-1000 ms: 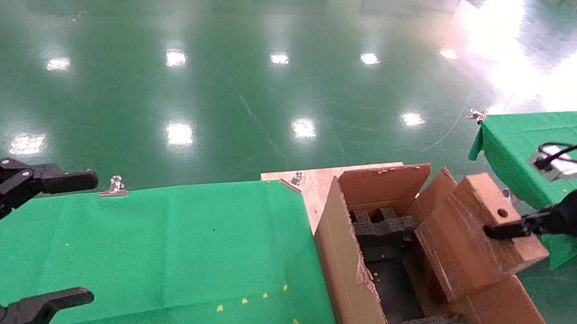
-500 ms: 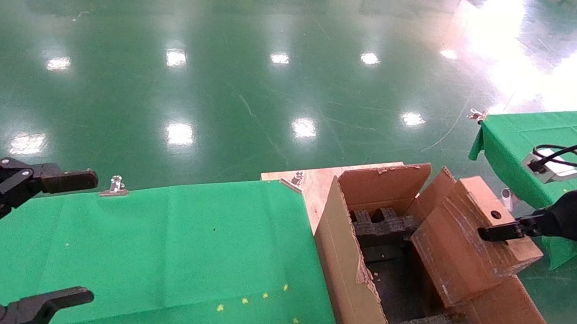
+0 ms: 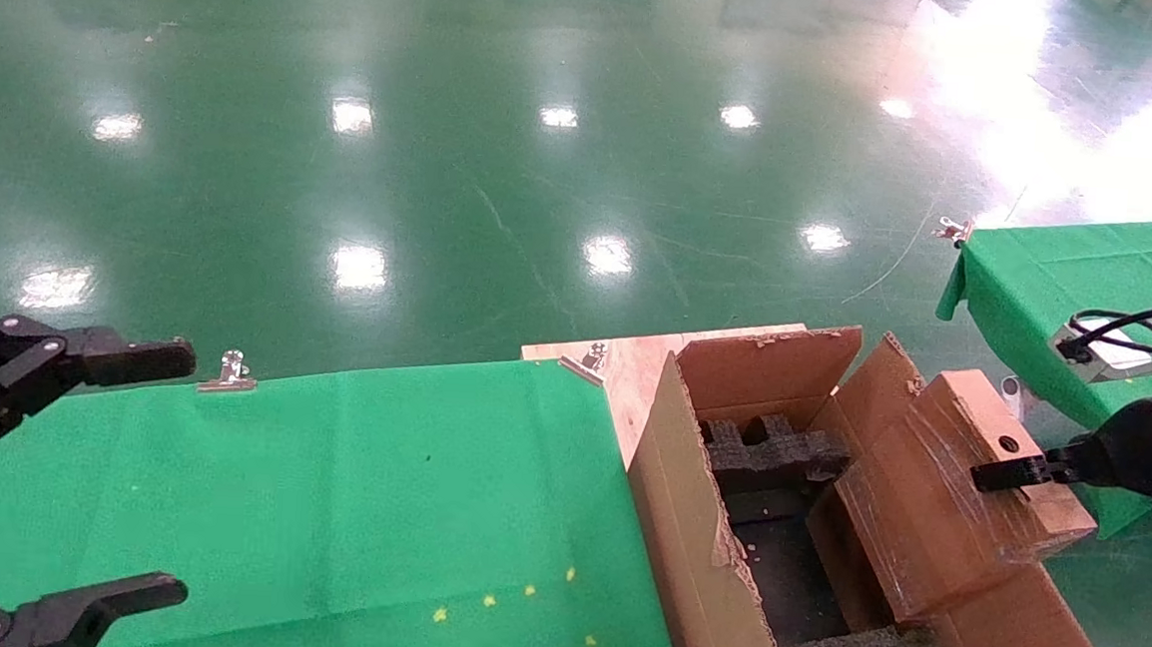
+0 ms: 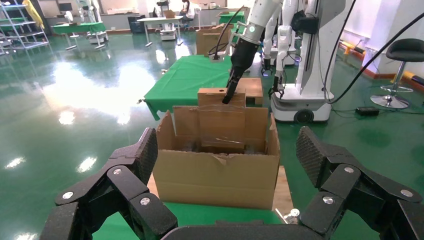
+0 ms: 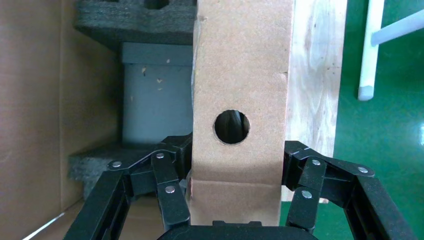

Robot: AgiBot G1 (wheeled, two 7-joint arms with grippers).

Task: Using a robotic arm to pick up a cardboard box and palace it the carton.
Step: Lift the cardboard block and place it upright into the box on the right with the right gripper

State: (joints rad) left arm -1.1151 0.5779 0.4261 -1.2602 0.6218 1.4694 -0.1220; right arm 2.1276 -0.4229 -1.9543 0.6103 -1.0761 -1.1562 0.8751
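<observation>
The small cardboard box [image 3: 935, 506], taped and with a round hole, hangs tilted over the right side of the big carton [image 3: 688, 530]. Its lower end dips inside near the black foam blocks [image 3: 768, 455]. My right gripper [image 3: 1012, 475] is shut on the box's upper end. In the right wrist view its fingers [image 5: 170, 185] press both sides of the cardboard box [image 5: 240, 75] just below the hole. From the left wrist view the white robotic arm [image 4: 252, 30] holds the cardboard box [image 4: 220, 117] above the carton [image 4: 215, 175]. My left gripper [image 3: 175, 472] is open over the green table, holding nothing.
A green-clothed table [image 3: 326, 488] lies left of the carton, with metal clips [image 3: 230, 372] on its far edge and a wooden board [image 3: 624, 361] under the carton. A second green table [image 3: 1049, 282] stands at the right. Shiny green floor lies beyond.
The right gripper has carried the cardboard box slightly down and to the right, so its lower end sits a little deeper in the carton. The left arm has not moved.
</observation>
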